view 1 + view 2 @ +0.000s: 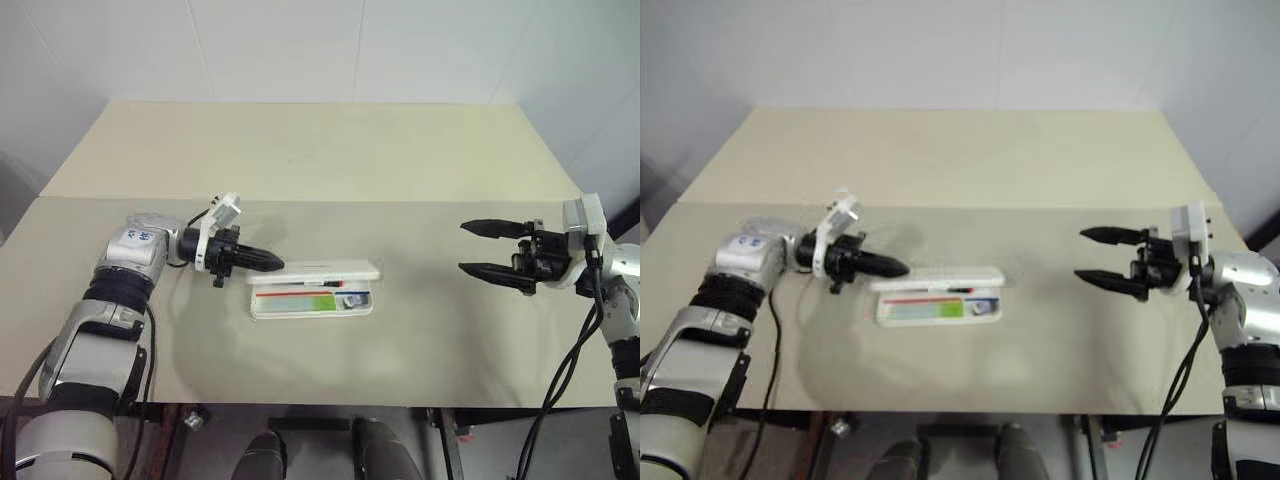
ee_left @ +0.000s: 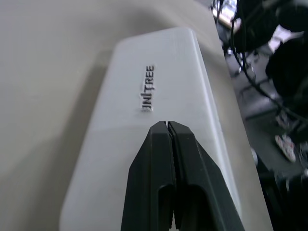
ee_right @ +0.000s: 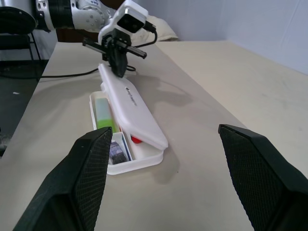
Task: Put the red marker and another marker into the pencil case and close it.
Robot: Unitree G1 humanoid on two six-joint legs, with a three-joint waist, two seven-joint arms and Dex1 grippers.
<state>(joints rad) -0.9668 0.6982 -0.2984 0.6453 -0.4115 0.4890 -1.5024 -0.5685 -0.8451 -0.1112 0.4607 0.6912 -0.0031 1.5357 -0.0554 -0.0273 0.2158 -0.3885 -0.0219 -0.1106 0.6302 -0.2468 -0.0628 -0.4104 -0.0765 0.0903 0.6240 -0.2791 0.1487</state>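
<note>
The white pencil case [image 1: 340,272] lies at the table's middle with its lettered lid [image 2: 148,89] tilted half down over the tray. The pale green marker [image 3: 102,114] lies in the tray. A red end of the red marker [image 3: 136,140] peeks out from under the lid, its dark barrel [image 1: 330,285] showing at the lid's edge. My left gripper [image 1: 272,264] is shut with nothing in it, its tip against the lid's left end. My right gripper [image 1: 463,248] hangs open well to the right of the case, pointing toward it.
A small dark grey lump [image 3: 115,150] sits in the tray's right end. The beige table [image 1: 320,150] stretches bare behind the case. A seam crosses the table just behind both grippers. The table's front edge [image 1: 330,406] runs close below the case.
</note>
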